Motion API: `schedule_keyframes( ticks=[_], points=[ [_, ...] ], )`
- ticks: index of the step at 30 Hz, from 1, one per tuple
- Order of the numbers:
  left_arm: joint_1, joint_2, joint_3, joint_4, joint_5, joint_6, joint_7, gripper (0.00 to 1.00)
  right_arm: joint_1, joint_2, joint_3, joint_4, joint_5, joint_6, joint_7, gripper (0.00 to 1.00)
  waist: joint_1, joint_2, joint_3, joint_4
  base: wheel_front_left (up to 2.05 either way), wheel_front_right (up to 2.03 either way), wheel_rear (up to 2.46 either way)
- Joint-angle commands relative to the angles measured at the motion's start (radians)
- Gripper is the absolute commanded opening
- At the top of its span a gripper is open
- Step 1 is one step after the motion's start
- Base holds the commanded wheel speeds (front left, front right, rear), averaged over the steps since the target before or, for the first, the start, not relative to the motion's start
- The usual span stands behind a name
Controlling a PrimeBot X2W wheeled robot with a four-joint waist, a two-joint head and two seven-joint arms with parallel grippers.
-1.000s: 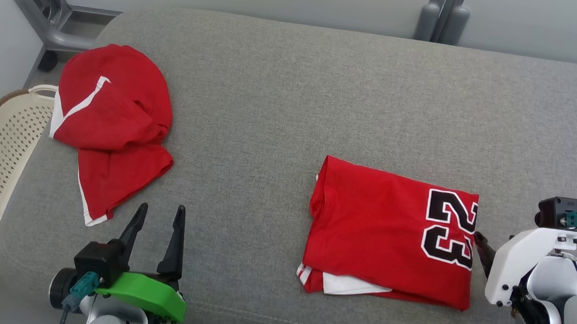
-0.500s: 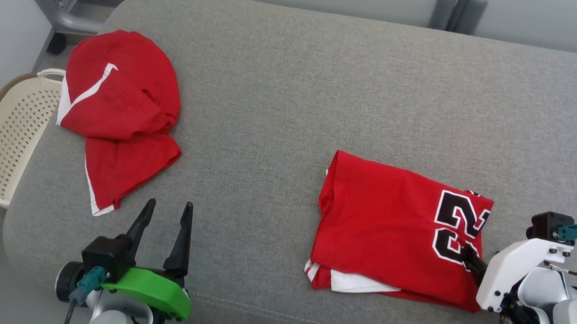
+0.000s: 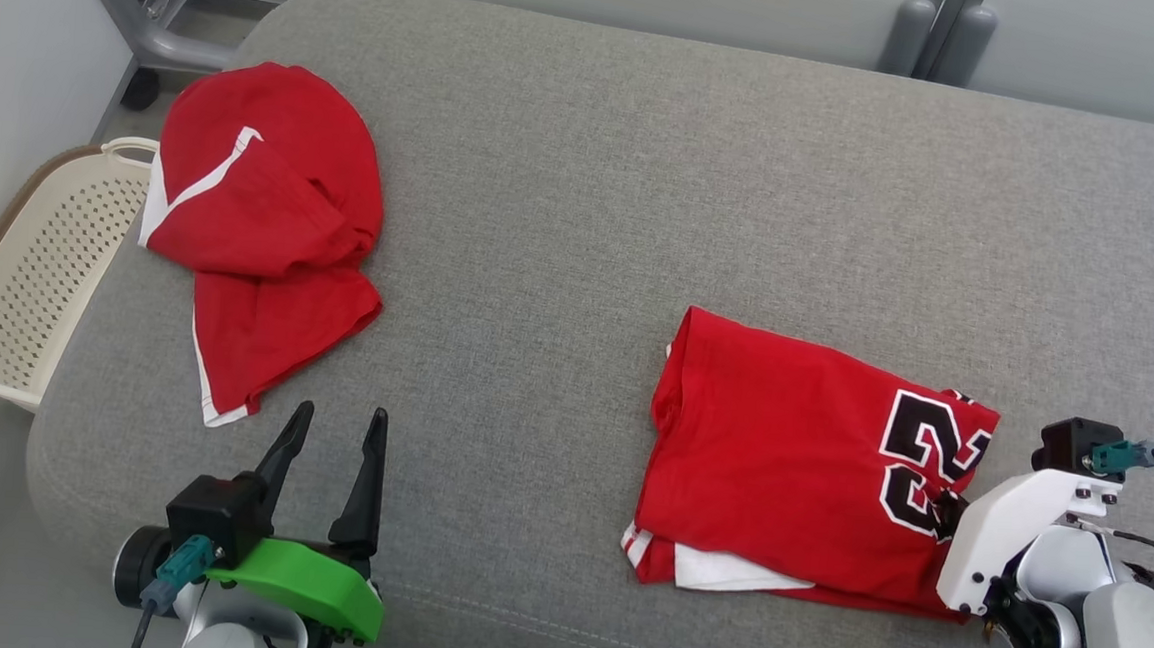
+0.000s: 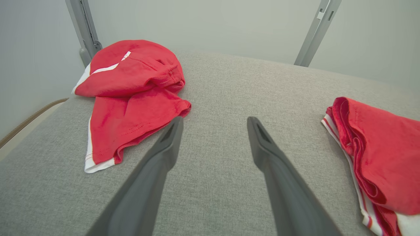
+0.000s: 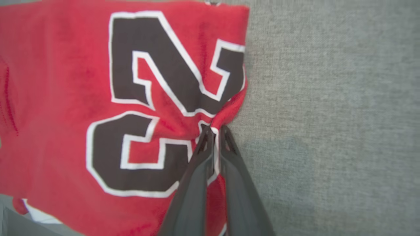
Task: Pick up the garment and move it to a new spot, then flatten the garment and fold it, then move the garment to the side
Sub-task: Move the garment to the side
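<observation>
Pinching the folded jersey point(image 3: 789, 457) at its number edge: the right gripper point(image 5: 214, 131) is holding its jaws shut on a bunched bit of cloth beside the "23". The jersey is lying on the grey cushion point(image 3: 587, 164), toward the cushion's right end and near its front edge. (A)

Noting the left gripper point(image 3: 339, 412) too: it is hovering over the cushion's front edge, left of centre, jaws standing apart, carrying nothing. The fold is looking tidy, with a white hem peeking out on the side facing the cushion's front. (B)

Judging the step in hand as the last one, moving it aside. The grip is taking one edge only, so I am expecting the layers to slide open if the lift is going high. (A)

Agreeing. Better to be dragging low over the cushion, slowly, pulling straight away from the pinch so the stack is trailing flat. Cannot tell whether the pinch is catching every layer or just the top one. (B)

If just the top, the fold is likely peeling apart. Advising a gentle test pull first. (A)

And aiming for the cushion's bare right end, well apart from the crumpled red garment point(image 3: 263, 215) lying at the cushion's left end. The cream basket point(image 3: 30, 261) is sitting just off the cushion's left edge. (B)
</observation>
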Motion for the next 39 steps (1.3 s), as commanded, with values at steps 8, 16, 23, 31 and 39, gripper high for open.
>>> schedule_keyframes(
  ticks=[8,16,23,31,39],
  points=[
    [-0.015,0.010,0.007,-0.027,-0.003,0.020,-0.003,1.00,-0.093,-0.005,0.016,0.020,-0.109,-0.002,-0.026,0.00,0.0000,-0.0001,0.012,-0.043,0.00,0.00,0.00],
    [-0.056,0.023,0.017,-0.085,0.020,0.027,-0.003,1.00,-0.290,-0.016,0.011,0.113,-0.244,-0.002,-0.085,0.00,0.0000,-0.0001,0.089,-0.179,0.00,0.00,0.00],
    [-0.126,0.045,-0.016,-0.131,0.055,0.015,0.014,1.00,-0.483,-0.047,-0.050,0.254,-0.301,-0.002,-0.176,0.00,0.0000,-0.0001,0.194,-0.269,0.00,0.00,0.00],
    [-0.191,0.067,-0.054,-0.228,0.104,0.013,0.049,1.00,-0.632,-0.129,-0.114,0.369,-0.357,-0.002,-0.238,0.00,0.0000,-0.0001,0.309,-0.302,0.00,0.00,0.00],
    [-0.208,0.085,-0.080,-0.346,0.132,0.022,0.092,1.00,-0.706,-0.244,-0.213,0.427,-0.399,-0.002,-0.292,0.00,0.0000,-0.0001,0.386,-0.310,0.00,0.00,0.00]
  ],
)
